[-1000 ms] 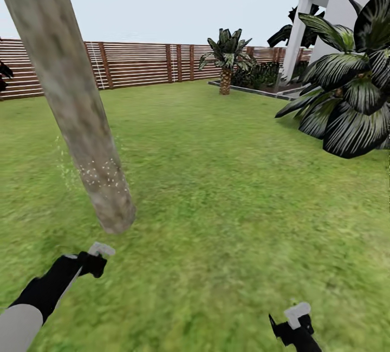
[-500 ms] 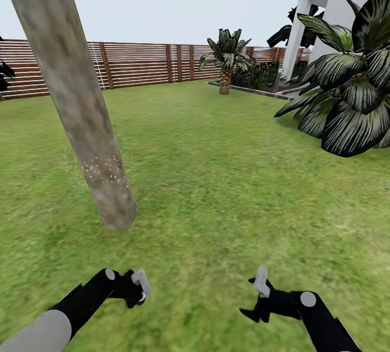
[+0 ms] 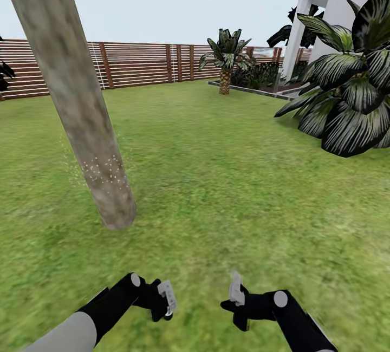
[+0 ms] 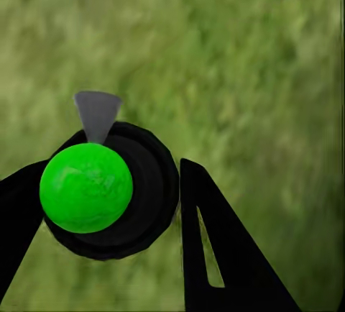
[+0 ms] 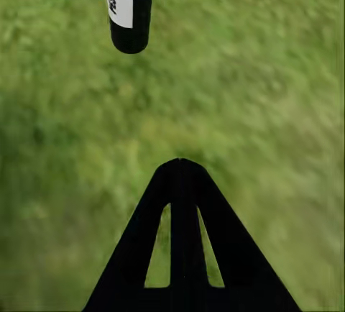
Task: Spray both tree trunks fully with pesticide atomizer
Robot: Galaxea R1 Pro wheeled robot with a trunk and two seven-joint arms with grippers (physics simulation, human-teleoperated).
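left hand [image 3: 162, 303]: low over the grass, clamped on the pesticide atomizer [image 4: 108, 190]; in the left wrist view its round dark body with a bright green centre sits between the two black fingers, grey nozzle tip sticking out
right hand [image 3: 234, 300]: low over the grass, facing the left hand; holds nothing, can't tell how far the fingers are parted
tree trunk [image 3: 81, 119]: ahead to the left, leaning in the head view
pesticide [image 3: 105, 170]: whitish specks in a band low on the bark, faint mist beside it
floor [image 3: 227, 189]: blurry green lawn
fence [image 3: 135, 62]: brown slats across the back
palm [image 3: 226, 59]: near the fence
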